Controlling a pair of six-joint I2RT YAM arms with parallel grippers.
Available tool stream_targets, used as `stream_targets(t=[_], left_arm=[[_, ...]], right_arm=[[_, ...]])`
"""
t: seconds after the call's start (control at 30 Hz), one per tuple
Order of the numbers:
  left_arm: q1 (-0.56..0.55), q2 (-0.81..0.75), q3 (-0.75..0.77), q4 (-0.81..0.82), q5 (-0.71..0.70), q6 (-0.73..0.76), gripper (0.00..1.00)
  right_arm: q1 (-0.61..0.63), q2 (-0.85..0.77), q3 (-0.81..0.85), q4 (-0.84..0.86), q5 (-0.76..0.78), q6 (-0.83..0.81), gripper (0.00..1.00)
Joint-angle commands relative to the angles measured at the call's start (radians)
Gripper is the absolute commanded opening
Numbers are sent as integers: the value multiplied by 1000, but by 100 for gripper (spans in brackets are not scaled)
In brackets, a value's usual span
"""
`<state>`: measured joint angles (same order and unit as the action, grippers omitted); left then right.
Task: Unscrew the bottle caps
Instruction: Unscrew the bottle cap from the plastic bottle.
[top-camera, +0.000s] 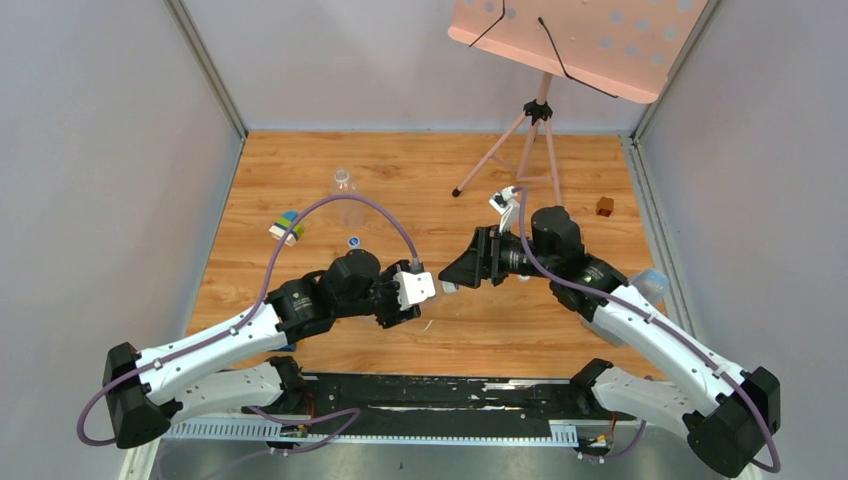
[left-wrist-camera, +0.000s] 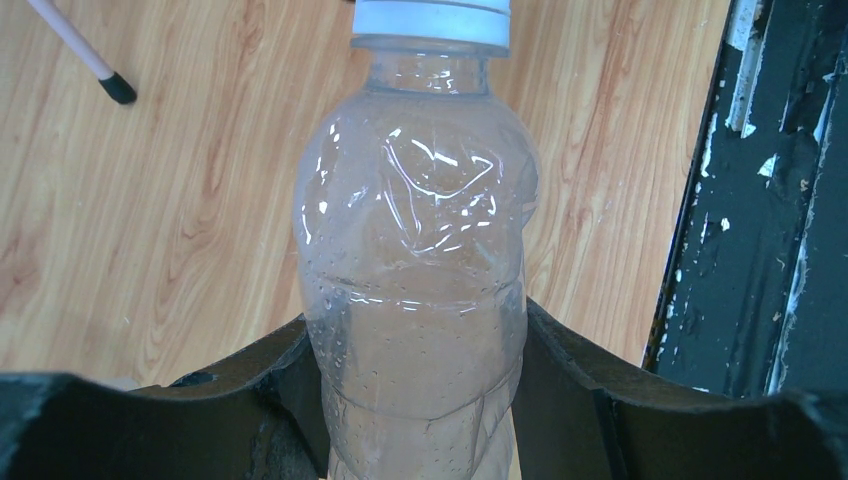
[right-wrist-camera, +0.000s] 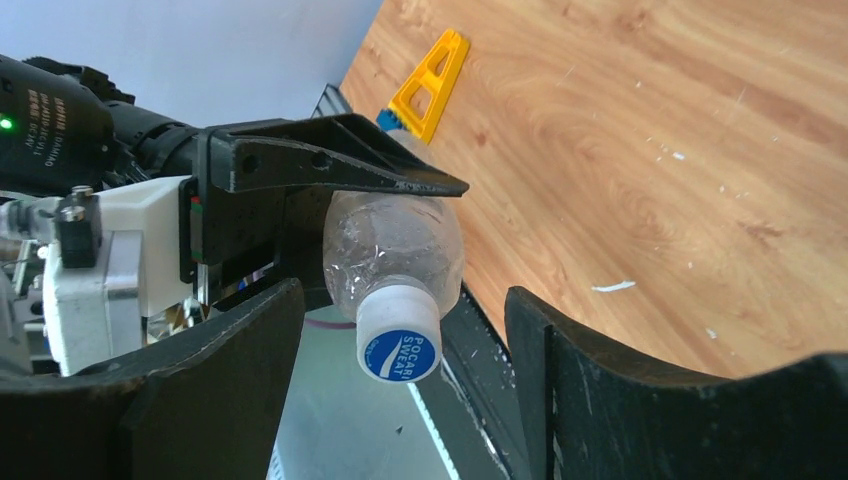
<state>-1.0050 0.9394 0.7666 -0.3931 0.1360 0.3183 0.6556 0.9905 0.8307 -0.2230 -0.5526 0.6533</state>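
My left gripper (top-camera: 425, 297) is shut on a clear plastic bottle (left-wrist-camera: 415, 260) around its lower body and holds it level above the table, neck toward the right arm. The bottle's white cap (left-wrist-camera: 432, 20) is on the neck. In the right wrist view the cap (right-wrist-camera: 400, 335) shows a blue printed top and sits between the fingers of my right gripper (right-wrist-camera: 403, 295). That gripper is open, with a gap on both sides of the cap. A small loose blue cap (top-camera: 354, 241) lies on the table.
A second clear bottle (top-camera: 343, 190) stands at the back left. Coloured blocks (top-camera: 288, 227) lie near it. A pink tripod (top-camera: 525, 140) stands at the back, a brown cube (top-camera: 605, 206) at the right. Another bottle (top-camera: 650, 284) lies by the right arm.
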Motion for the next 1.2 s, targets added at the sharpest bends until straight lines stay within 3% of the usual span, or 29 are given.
stream_targets(t=[0.0,0.1,0.33,0.5,0.8,0.87,0.93,1.0,1.17], left_arm=[[-7,-22,7,4,25,69,0],[-8,-20,8,4,13,73,0],[-8,-25,4,-19,-30,56,0],[-9,-39,-8,-18,-36,49,0],[-8,-36,-14,12,-25,46,0],[-8,-37,-16,15,-26,45,0],[-8,-40,-16,16,-28,43,0],[-8,-42,-19,14,-28,40,0],[-8,-53,-27,16,-23,31,0]], right_arm=[[-5,28,14,5,-84,24,71],[-5,48,17,6,-116,24,63],[-6,6,-7,2,-93,22,63],[-17,-27,-30,4,-84,38,53],[-16,64,-5,24,-199,26,44],[-17,79,-1,27,-210,25,24],[-16,83,-3,33,-214,25,18],[-17,81,-10,37,-210,13,2],[-15,46,-47,97,-221,-78,0]])
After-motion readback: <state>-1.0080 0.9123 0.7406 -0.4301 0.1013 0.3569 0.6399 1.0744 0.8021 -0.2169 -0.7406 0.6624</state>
